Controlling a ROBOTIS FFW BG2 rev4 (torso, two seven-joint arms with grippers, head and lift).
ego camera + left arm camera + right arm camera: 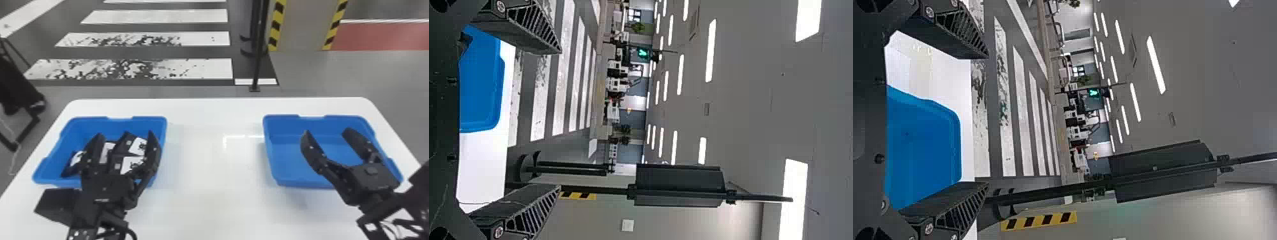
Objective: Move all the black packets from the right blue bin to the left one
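My left gripper (124, 146) is open above the left blue bin (76, 127), where several black packets (119, 146) with white labels lie. Some of them are partly hidden behind its fingers. On the right, my right gripper (328, 143) stands open over the right blue bin (287, 169), and no packet is seen between its fingers or on the visible bin floor. The left wrist view has the left gripper (556, 119) with its fingers wide apart, and the right wrist view has the right gripper (987, 120) likewise spread.
Both bins stand on a white table (217, 178), with bare tabletop between them. Beyond its far edge a black pole (259, 57) rises from the floor. Dark equipment (19, 86) stands off the table's left side.
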